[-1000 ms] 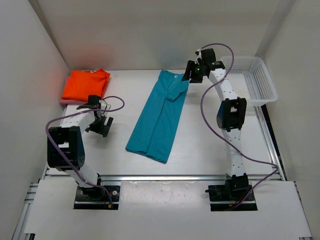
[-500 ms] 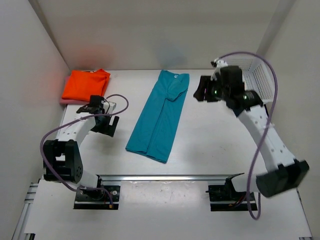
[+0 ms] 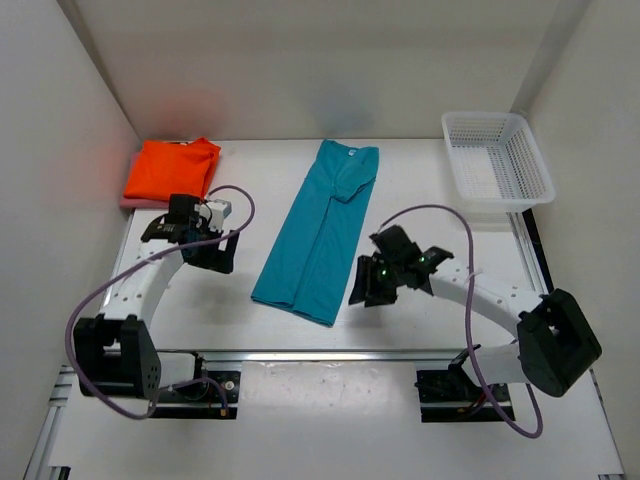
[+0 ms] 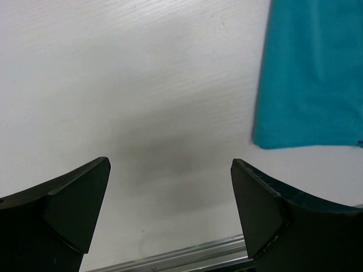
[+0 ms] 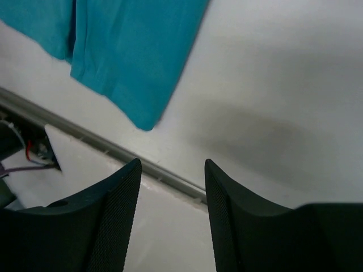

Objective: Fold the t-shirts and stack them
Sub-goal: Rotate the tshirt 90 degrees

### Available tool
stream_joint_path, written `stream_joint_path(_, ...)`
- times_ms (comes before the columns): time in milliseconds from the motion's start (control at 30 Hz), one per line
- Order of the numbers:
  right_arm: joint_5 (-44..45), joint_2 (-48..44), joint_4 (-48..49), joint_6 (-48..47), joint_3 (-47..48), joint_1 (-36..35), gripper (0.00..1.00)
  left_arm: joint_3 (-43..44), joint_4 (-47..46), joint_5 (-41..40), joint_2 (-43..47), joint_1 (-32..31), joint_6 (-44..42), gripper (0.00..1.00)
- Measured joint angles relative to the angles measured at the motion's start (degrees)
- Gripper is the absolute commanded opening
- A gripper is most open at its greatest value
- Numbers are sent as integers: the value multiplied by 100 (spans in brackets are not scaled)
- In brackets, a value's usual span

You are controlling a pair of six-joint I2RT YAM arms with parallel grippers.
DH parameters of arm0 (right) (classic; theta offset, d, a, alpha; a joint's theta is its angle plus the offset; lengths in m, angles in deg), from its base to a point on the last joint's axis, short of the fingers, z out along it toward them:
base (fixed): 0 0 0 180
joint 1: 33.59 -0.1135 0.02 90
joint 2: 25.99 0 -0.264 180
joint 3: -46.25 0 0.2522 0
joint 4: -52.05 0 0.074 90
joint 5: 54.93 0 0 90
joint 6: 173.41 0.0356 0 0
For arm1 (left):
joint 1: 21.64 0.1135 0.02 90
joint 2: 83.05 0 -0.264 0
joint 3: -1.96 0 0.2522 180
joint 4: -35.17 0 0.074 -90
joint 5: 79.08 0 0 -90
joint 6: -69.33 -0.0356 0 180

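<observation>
While the teal-blue t-shirt [image 3: 322, 230] lies as a long narrow strip down the middle of the table [image 3: 430, 200], running from its collar at 12 o'clock to its hem near 6 o'clock, the orange t-shirt [image 3: 172, 168] sits folded at 10 o'clock on top of the pink t-shirt [image 3: 128, 204], of which only an edge shows. The lengthwise fold looks done, so the step in hand appears to be the crosswise fold of the strip. The left gripper [image 3: 212, 262] hovers at 9 o'clock of the hem, jaws wide apart and empty. The right gripper [image 3: 368, 292] hovers at 3 o'clock of the hem, jaws apart with nothing between them. Next, I judge, each must come down on its own hem corner, pinch all the layers, and carry the hem toward 12 o'clock to meet the collar, before the packet goes to the pile at 10 o'clock.
</observation>
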Motion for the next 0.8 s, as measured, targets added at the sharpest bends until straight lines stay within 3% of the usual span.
stream_joint_path(133,-136,-131,957,957,-960,-595,56,-352,72,2,822,-149,-63,99)
stream_joint_path(267,-26,-116,1690,1799,-1672,-629,57,-546,280,109,1204,-330,-129,99)
stream_joint_path(600,-98,780,2876,2542,-1368,-564,58,-573,490,144,1189,-227,-127,99)
stream_joint_path(800,-490,1207,3147,2686,-1235,-542,44,-601,466,92,1220,-267,-127,99)
